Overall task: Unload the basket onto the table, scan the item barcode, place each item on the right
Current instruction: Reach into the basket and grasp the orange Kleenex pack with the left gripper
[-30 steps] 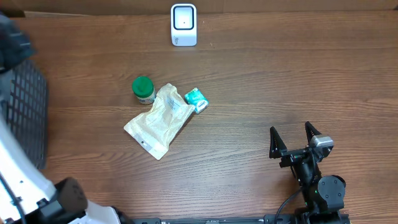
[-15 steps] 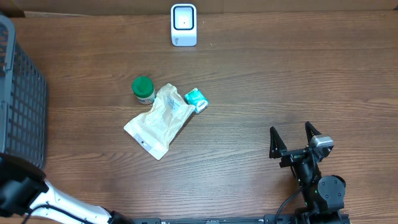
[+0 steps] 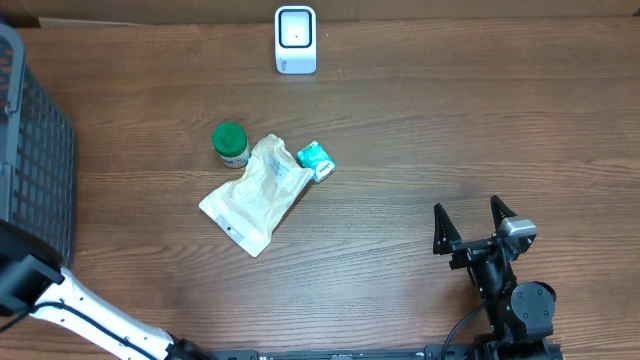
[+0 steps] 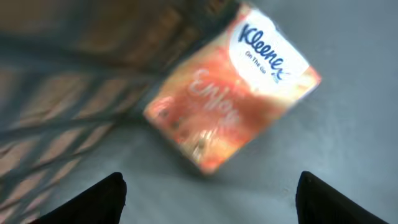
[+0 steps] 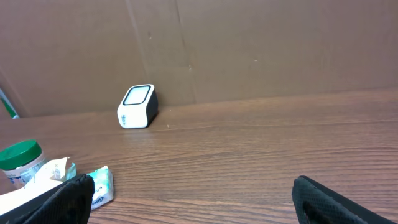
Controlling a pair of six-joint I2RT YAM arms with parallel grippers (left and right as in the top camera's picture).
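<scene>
My left wrist feed is blurred, but the left gripper (image 4: 210, 190) reads as wide apart, its fingers (image 4: 102, 198) sitting in the lower corners with nothing between them. An orange Kleenex pack (image 4: 227, 93) lies tilted on the grey floor of the basket (image 4: 360, 137), at 12 o'clock from the fingertips and clear of them.

From overhead, the basket sits at the 9 o'clock edge of the table (image 3: 450, 120) and the white scanner (image 3: 295, 40) at 12 o'clock. Around 10 o'clock from the table's centre I see a green-lidded jar (image 3: 230, 143) against the top corner of a white pouch (image 3: 258, 192), with a teal packet (image 3: 316, 160) just beside the pouch at its 2 o'clock.

The right gripper (image 3: 467, 208) waits at 5 o'clock, well apart from those items, fingers spread fully and holding nothing
</scene>
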